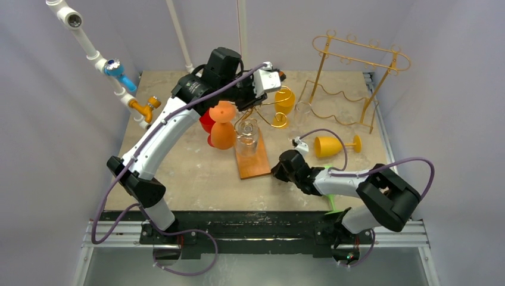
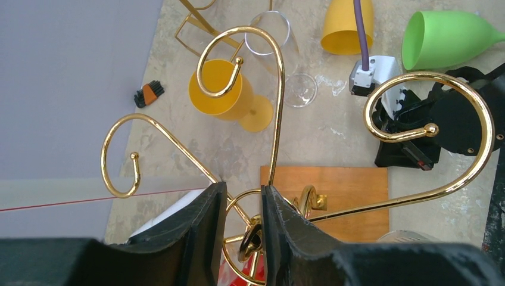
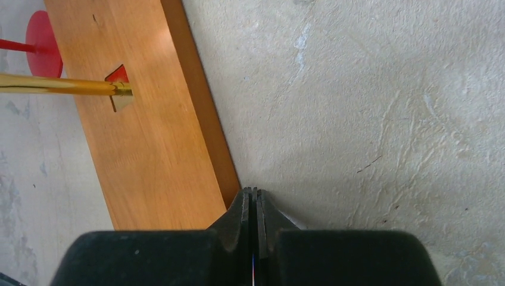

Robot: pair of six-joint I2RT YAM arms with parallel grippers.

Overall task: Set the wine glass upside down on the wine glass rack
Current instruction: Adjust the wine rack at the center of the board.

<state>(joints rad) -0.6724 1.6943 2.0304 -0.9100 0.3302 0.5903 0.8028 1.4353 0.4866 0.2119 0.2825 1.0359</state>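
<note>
The wine glass rack (image 1: 262,106) is a gold wire tree of curled hooks (image 2: 279,107) on a wooden base (image 1: 253,161). An orange glass (image 1: 223,131), a red one (image 1: 206,122) and a clear one (image 1: 247,136) hang on it upside down. My left gripper (image 1: 249,102) comes down on the tree's top, its fingers (image 2: 241,186) part open at the central gold ring. My right gripper (image 1: 280,171) is shut and empty, its tips (image 3: 254,190) against the near right corner of the base (image 3: 137,119). A clear wine glass (image 1: 304,111) (image 2: 277,47) stands loose on the table.
A yellow glass (image 1: 284,100) (image 2: 223,89) sits behind the rack. Another yellow glass (image 1: 329,145) (image 2: 347,27) lies on its side and a green one (image 2: 446,39) lies by the right arm. A second gold wire rack (image 1: 351,77) stands back right. White pipes (image 1: 95,56) run along the left wall.
</note>
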